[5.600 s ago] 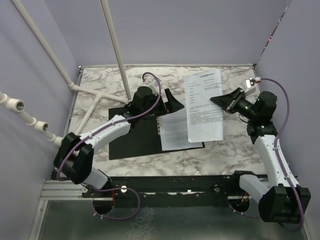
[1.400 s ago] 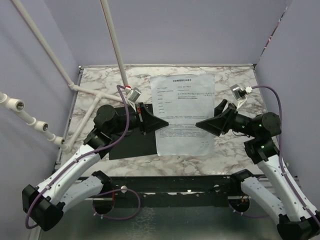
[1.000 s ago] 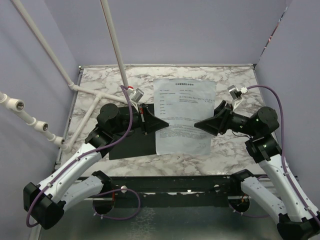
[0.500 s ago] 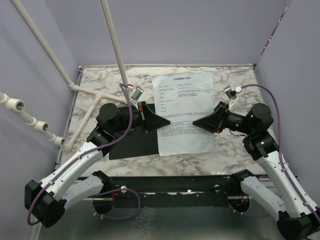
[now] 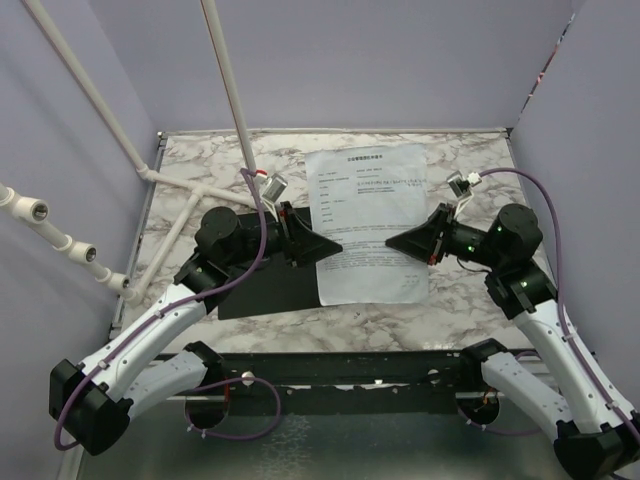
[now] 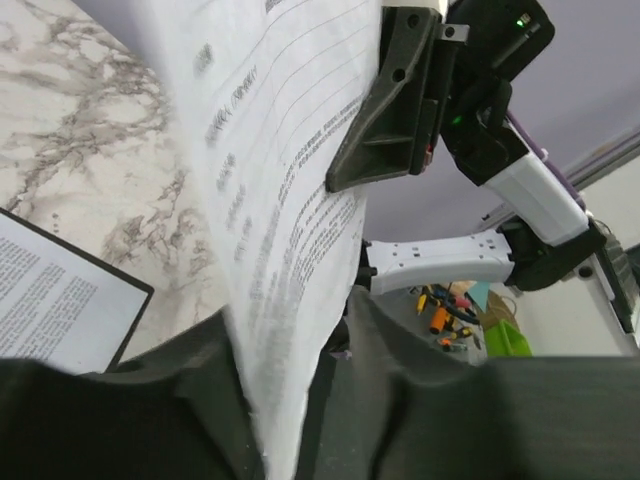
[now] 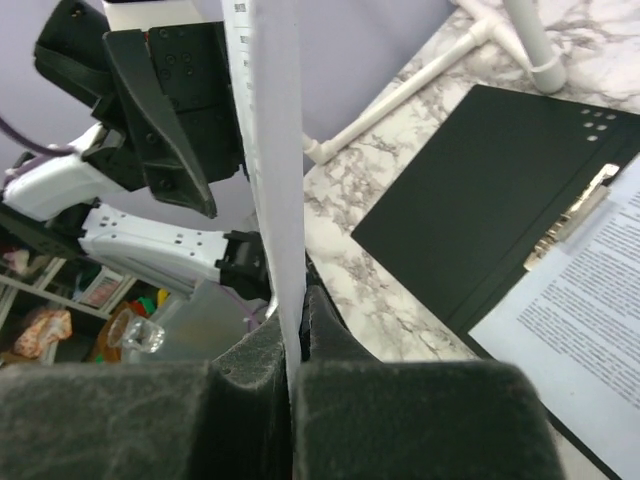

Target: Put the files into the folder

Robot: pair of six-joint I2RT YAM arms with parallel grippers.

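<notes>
Count: you have two arms, two sheets, one folder, one clip.

The sheet is up off the desk, over its middle, printed face toward the top camera. It hangs between the two arms.

Right fingers: clenched on the sheet's right edge, no gap on either side of the paper.

Left fingers: parted. The sheet's left edge runs down between them and leans on one. You can see a dark gap between the paper and the other.

The folder lies open and flat toward the desk's near left corner, black inside up. The clip runs along its middle.

The second sheet lies flat in the folder on the far side of the clip from the bare black half.

White pipes stand at the desk's far left corner; they cross, so you get no sure count.

Hidden or unclear:
- From the top view the raised sheet covers the folder's right half, the clip and the second sheet. You see those only from the wrists.
- The second sheet is cut off by the frame edge in both wrist views.
- You cannot tell whether either sheet is one leaf or several.
- The print on both is too small to read.
- The folder's grey outside is face down, out of view.
</notes>
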